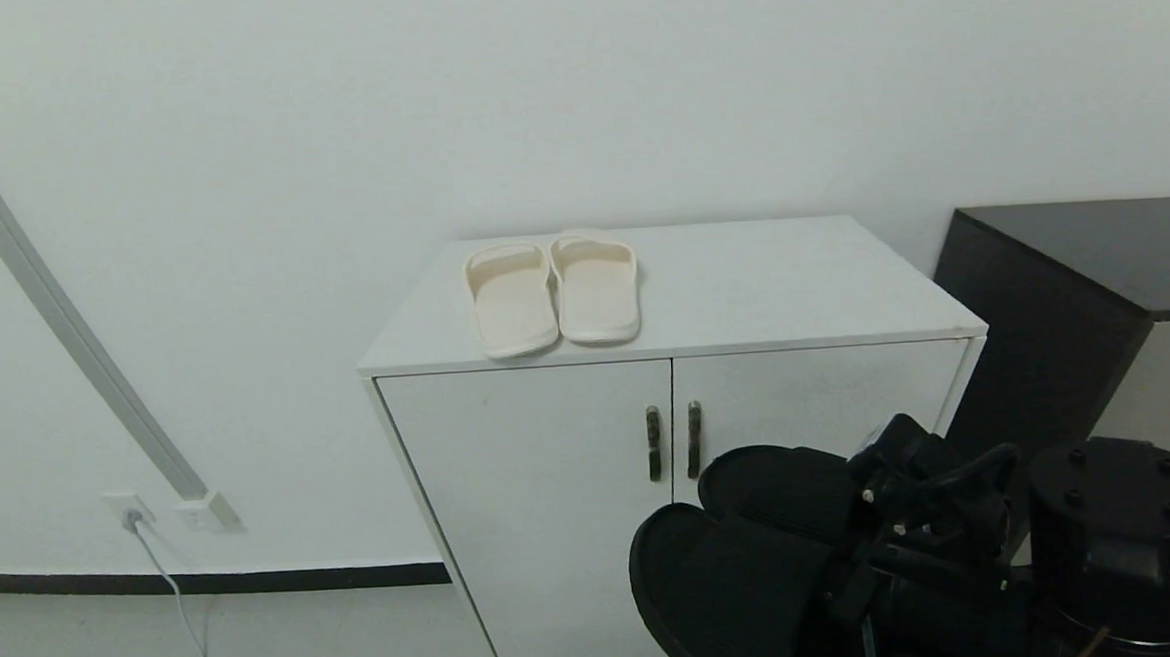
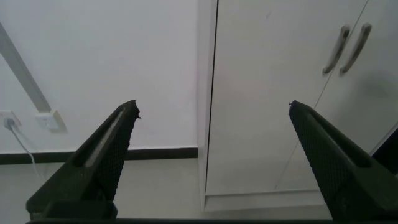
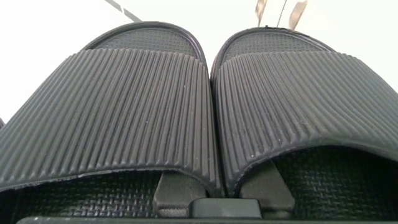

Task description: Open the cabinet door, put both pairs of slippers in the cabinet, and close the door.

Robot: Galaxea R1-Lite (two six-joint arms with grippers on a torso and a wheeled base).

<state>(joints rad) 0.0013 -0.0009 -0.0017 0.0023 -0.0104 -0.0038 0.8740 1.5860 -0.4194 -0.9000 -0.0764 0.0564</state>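
Observation:
A cream pair of slippers (image 1: 551,292) lies side by side on top of the white cabinet (image 1: 763,279). Both cabinet doors are closed, their two dark handles (image 1: 673,441) meeting at the middle. My right gripper (image 3: 224,191) is shut on the black pair of slippers (image 1: 746,540), pinching their inner edges together, low in front of the right door. The ribbed straps (image 3: 205,106) face the right wrist camera, with the handles (image 3: 280,9) beyond them. My left gripper (image 2: 213,107) is open and holds nothing, facing the cabinet's left front corner (image 2: 208,93) and the wall.
A black cabinet (image 1: 1093,272) stands right beside the white one. On the wall to the left are a slanted cable duct (image 1: 53,296) and an outlet with a cord (image 1: 134,517) running down to the floor. Bare floor lies left of the cabinet.

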